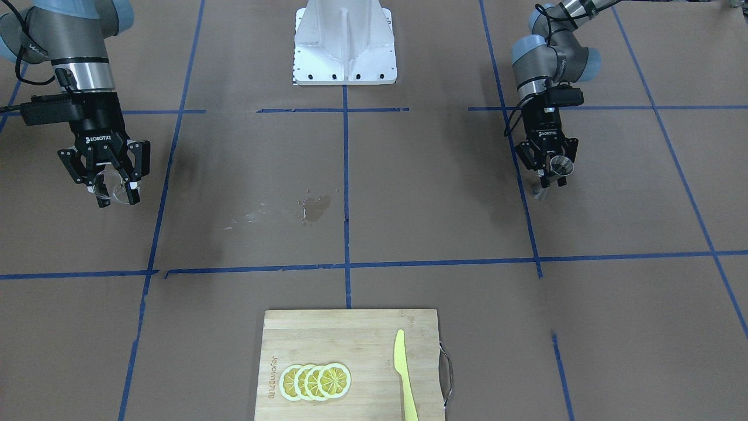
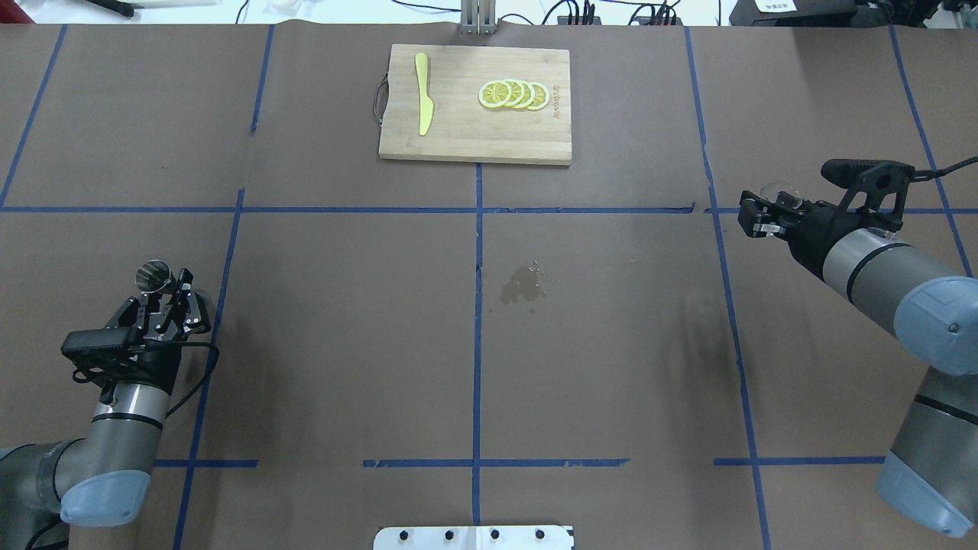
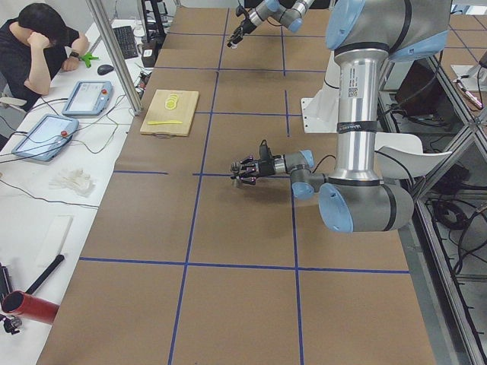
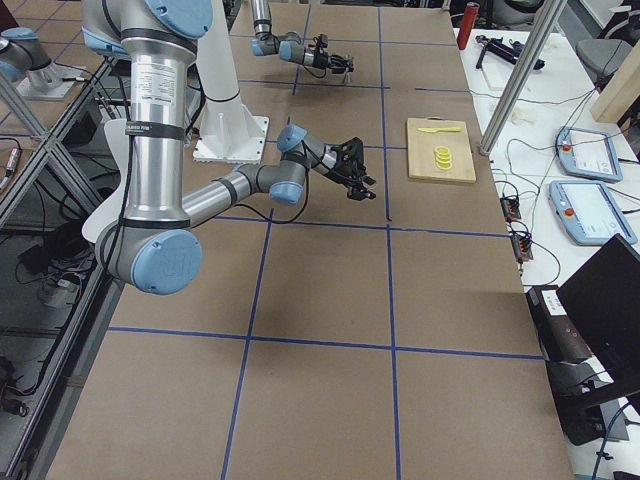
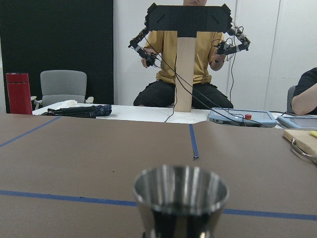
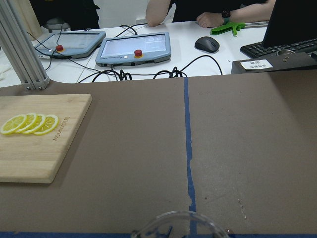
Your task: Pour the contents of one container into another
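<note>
My left gripper is opening around the small steel jigger, which stands upright on the table at the left side. The jigger's open top fills the lower middle of the left wrist view, and it also shows as a silvery cone, the jigger, in my left gripper. Far off at the right side, my right gripper is shut on the clear glass cup, raised above the table. Only the cup's rim shows in the right wrist view. From the front, the glass cup sits between the fingers of my right gripper.
A wooden cutting board lies at the far middle of the table with several lemon slices and a yellow knife. A small wet patch marks the table's centre. The robot's white base stands at the near edge.
</note>
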{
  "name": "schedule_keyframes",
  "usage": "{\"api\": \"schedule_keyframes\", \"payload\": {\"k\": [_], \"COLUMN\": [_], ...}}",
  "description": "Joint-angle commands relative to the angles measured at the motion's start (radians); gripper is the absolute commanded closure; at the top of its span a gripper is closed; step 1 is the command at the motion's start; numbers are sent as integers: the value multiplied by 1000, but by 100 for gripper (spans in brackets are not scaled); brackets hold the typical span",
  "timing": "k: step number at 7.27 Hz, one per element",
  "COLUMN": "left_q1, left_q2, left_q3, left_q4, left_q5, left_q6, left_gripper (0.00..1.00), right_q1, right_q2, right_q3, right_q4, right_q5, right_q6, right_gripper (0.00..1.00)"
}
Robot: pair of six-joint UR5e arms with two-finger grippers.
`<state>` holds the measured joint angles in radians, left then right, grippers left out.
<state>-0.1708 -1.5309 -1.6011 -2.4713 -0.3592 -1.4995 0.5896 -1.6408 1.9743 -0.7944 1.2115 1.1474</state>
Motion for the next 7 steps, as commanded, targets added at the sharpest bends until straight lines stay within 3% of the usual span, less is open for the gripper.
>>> {"api": "schedule_keyframes", "payload": {"k": [1, 2, 3, 7], "left_q1": [-1, -1, -3, -7], "left_q2": [2, 2, 5, 128], "left_q3": [-6, -11, -17, -160], "left_q4": [0, -9, -9, -17], "left_q5": [-7, -26, -44, -229], "left_q6": [16, 45, 50, 134], "left_gripper": [33, 22, 1, 0], "right_q1": [-7, -33, -69, -148], "right_q2": [-7, -20, -24, -59], "right_q3": [-2, 0, -5, -11], "right_q4": [1, 1, 1, 18], "right_q5": [-21, -58, -107, -223], "right_q6": [0, 5, 14, 18], "right_gripper": [100, 100, 100, 100]}}
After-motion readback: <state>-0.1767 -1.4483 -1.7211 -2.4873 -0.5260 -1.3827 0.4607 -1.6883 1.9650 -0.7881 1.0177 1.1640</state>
